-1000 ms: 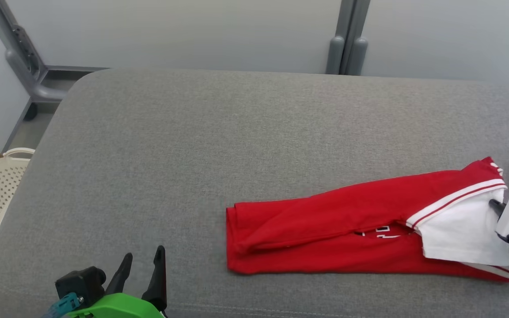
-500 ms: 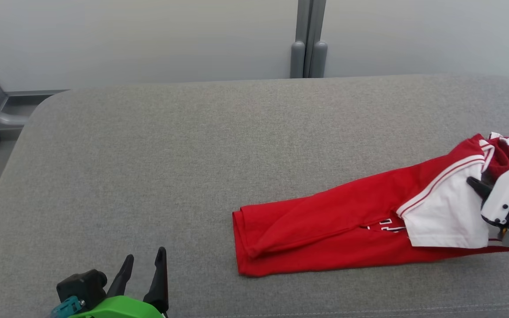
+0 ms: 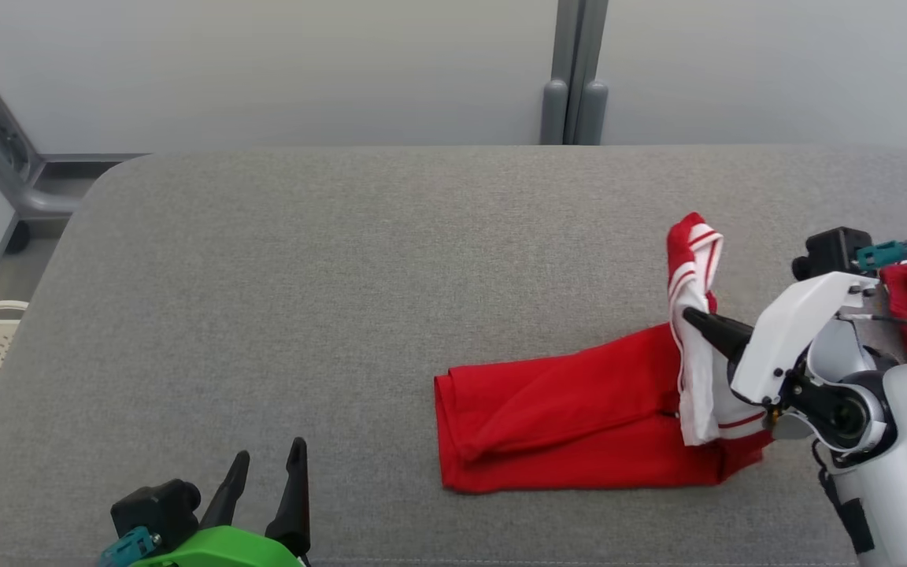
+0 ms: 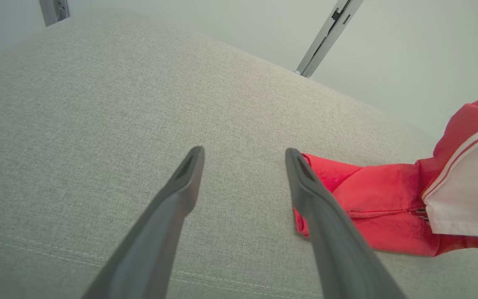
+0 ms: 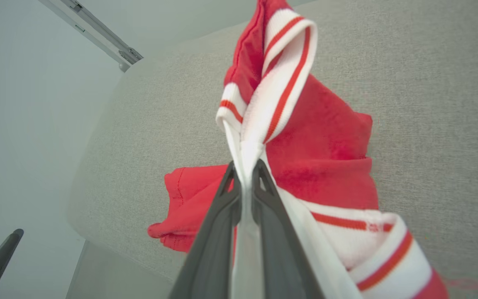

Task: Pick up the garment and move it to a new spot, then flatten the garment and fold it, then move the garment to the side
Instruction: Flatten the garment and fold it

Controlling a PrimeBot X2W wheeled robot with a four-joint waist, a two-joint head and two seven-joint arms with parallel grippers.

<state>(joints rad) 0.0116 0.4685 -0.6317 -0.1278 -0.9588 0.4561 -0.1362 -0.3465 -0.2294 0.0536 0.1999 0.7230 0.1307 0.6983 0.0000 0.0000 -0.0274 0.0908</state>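
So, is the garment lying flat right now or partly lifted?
Partly lifted. The right gripper is shut on the white striped end of the garment, holding it up off the grey cushion; the rest lies on it.

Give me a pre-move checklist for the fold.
1. Right gripper shut on the garment at its white striped end: ok.
2. That end raised off the gray cushion: ok.
3. Left gripper open, apart from garment: ok.
4. Red half flat on cushion: not ok, diagonal crease.
5. All layers caught in the grip: cannot tell.
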